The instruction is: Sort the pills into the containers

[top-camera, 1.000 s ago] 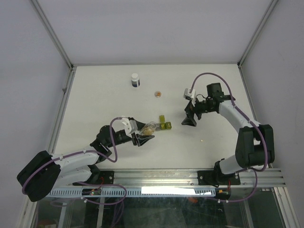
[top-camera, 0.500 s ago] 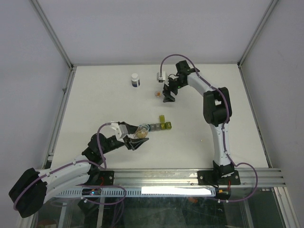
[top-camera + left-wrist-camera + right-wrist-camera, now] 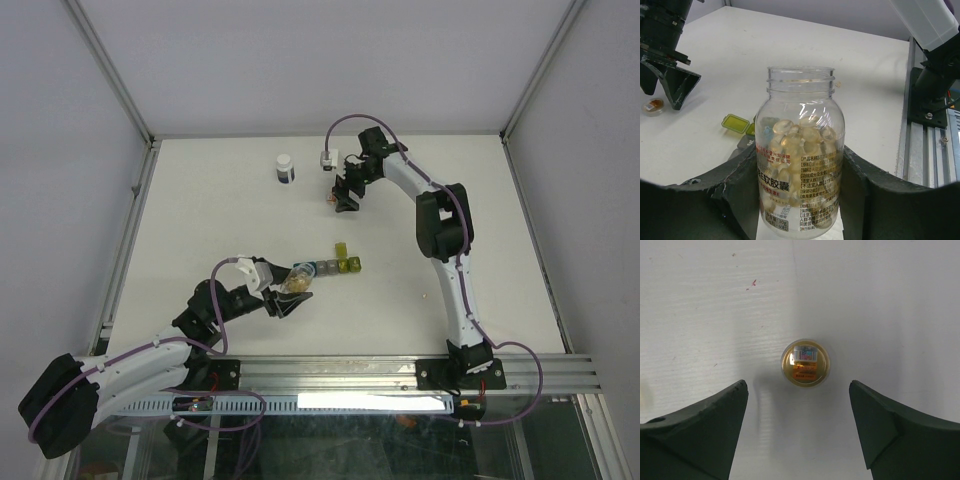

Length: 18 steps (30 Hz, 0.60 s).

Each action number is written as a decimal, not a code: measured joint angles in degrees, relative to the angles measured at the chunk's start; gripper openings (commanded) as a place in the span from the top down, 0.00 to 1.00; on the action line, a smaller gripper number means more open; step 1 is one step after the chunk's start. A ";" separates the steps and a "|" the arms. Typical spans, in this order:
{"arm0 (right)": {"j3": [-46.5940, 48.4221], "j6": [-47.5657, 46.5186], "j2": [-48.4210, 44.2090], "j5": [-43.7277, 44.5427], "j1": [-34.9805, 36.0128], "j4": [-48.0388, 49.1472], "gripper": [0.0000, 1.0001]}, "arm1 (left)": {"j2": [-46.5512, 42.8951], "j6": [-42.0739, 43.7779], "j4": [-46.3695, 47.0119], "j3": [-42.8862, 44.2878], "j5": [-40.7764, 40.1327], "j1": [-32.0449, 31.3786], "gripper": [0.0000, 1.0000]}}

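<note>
Logging item one, left side: what, and where? (clerk)

Left gripper (image 3: 288, 295), lower centre of the top view, clenched on an uncapped clear pill bottle (image 3: 800, 165). Pale cream pills (image 3: 802, 132) are heaped inside, none at the mouth. Containers (image 3: 338, 265), a strip of coloured cubes, sit just right of the bottle at mid-frame. Whether any cube holds a pill cannot be told. (keeper)

Item two? (clerk)

Right gripper (image 3: 345, 198), upper centre, jaws released. They straddle a small clear bottle cap with an orange label and touch neither side. (keeper)

Handling note? (clerk)

Probable step: picking up the cap. For any later pouring, set the bottle mouth directly over one cube before tipping. Tilt slowly, so pills roll out singly rather than in a rush. The strip looks light, so avoid nudging it. For the right arm, descend with the cap centred, then close. (keeper)
</note>
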 measured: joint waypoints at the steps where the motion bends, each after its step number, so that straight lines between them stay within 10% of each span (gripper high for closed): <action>1: 0.22 0.31 0.31 0.04 0.04 0.13 0.18 | 0.00 0.00 -0.17 0.00 0.00 0.00 1.00; 18: 3.02 6.47 3.48 1.03 1.27 4.07 0.48 | -0.70 -0.02 -0.61 0.00 -0.02 0.00 1.00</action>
